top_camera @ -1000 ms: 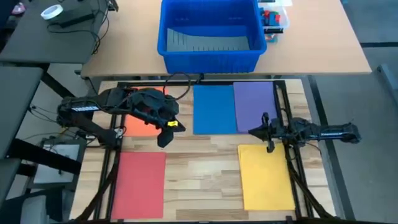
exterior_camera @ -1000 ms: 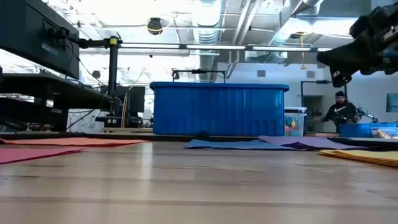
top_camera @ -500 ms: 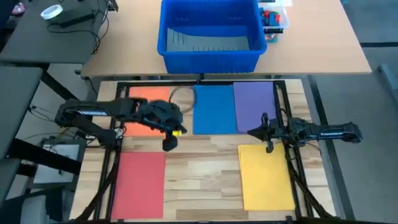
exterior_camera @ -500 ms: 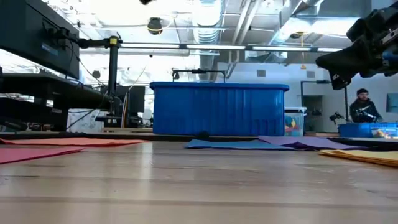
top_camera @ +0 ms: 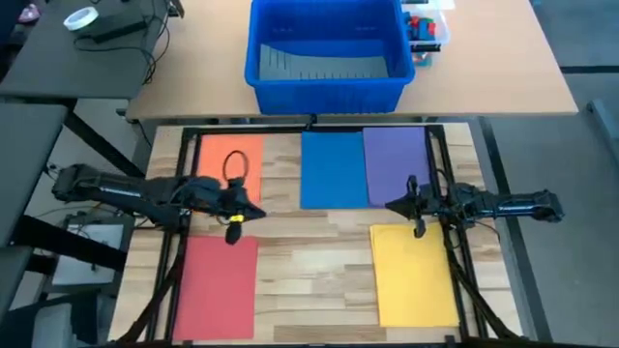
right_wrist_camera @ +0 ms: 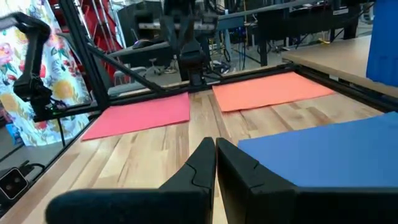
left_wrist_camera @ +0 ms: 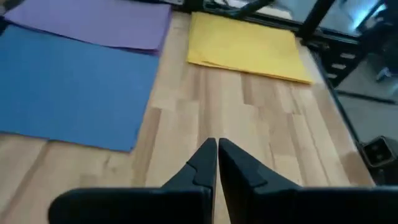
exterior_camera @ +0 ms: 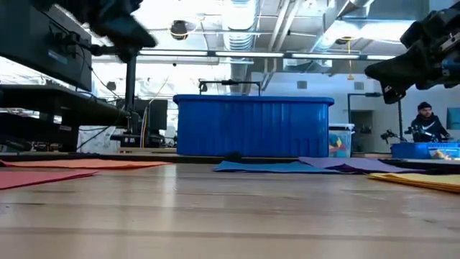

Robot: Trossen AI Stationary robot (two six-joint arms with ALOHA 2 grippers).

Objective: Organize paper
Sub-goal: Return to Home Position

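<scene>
Five sheets of paper lie flat on the wooden table: orange [top_camera: 230, 172] at the far left, blue [top_camera: 332, 169] and purple [top_camera: 397, 164] side by side at the far middle, red [top_camera: 218, 287] near left, yellow [top_camera: 414, 274] near right. My left gripper [top_camera: 255, 212] is shut and empty, hovering between the orange and red sheets and pointing toward the right edge. My right gripper [top_camera: 391, 204] is shut and empty, hovering at the purple sheet's near edge and pointing left. In the wrist views both pairs of fingers [left_wrist_camera: 216, 152] [right_wrist_camera: 214, 149] hold nothing.
A big blue bin [top_camera: 327, 53] stands on the far table, with a clear box of small items [top_camera: 427, 29] beside it. Black frame rails [top_camera: 174, 271] run along the table's left and right sides. A black cable loop [top_camera: 235, 164] lies over the orange sheet.
My left arm has unfolded and come down, its bulk swinging toward the table's left edge and partly off the orange sheet, which now shows more. Its gripper stays near the orange sheet's near right corner. The sheets have not moved.
</scene>
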